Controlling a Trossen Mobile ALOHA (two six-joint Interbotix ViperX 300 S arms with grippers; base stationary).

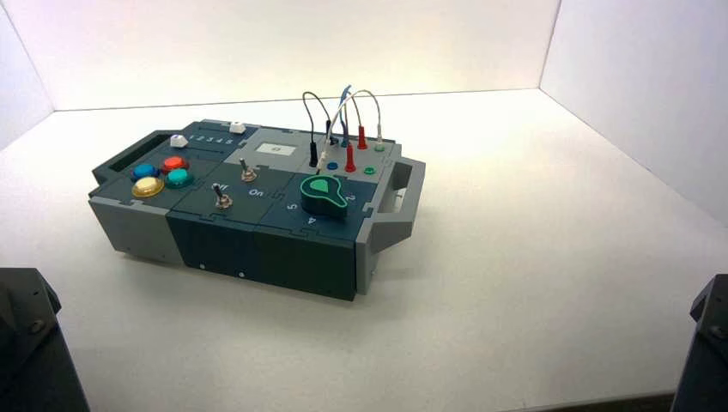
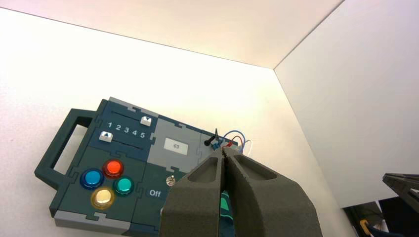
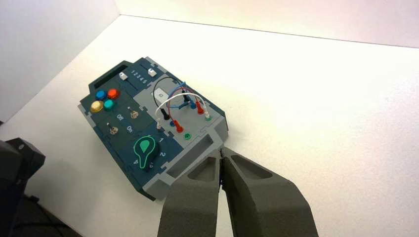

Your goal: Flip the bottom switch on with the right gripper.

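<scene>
The bottom switch (image 1: pixel 222 200) is a tiny silver toggle on the dark blue panel near the box's front edge, between the coloured buttons and the green knob (image 1: pixel 324 194). It also shows in the right wrist view (image 3: pixel 113 130). A second toggle just like it (image 1: pixel 247 172) stands behind it. My right gripper (image 3: pixel 221 154) is shut and empty. It is held back off the box's grey handle end, well away from the switch. My left gripper (image 2: pixel 225 152) is shut and empty, parked at the near left. Its fingers hide most of the bottom switch in the left wrist view.
The box (image 1: pixel 257 245) stands turned, left of centre on the white table. Looped wires with red and black plugs (image 1: pixel 350 129) rise at its back right. Two white sliders (image 1: pixel 178 141) sit at the back left. White walls stand behind and to the right.
</scene>
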